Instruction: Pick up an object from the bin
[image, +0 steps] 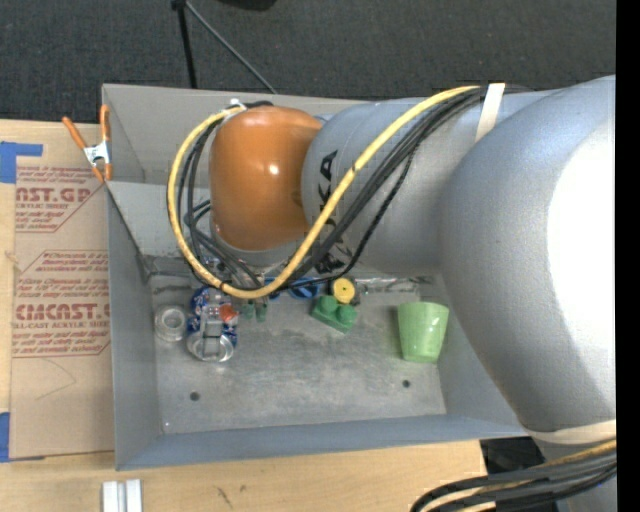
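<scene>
The gripper (211, 342) shows as a silvery metal end just below the arm's orange cover, low over the left part of the bin floor. A small blue, white and red thing (215, 312) lies right against it, partly hidden; whether it is gripped I cannot tell. A clear ring-shaped thing (170, 322) lies just left of the gripper, apart from it.
A green block with a yellow knob (337, 307) sits mid-bin, a blue thing (301, 291) pokes out beside it under the cables, and a light green cup (421, 331) stands to the right. The arm and its orange cover hide the bin's back half.
</scene>
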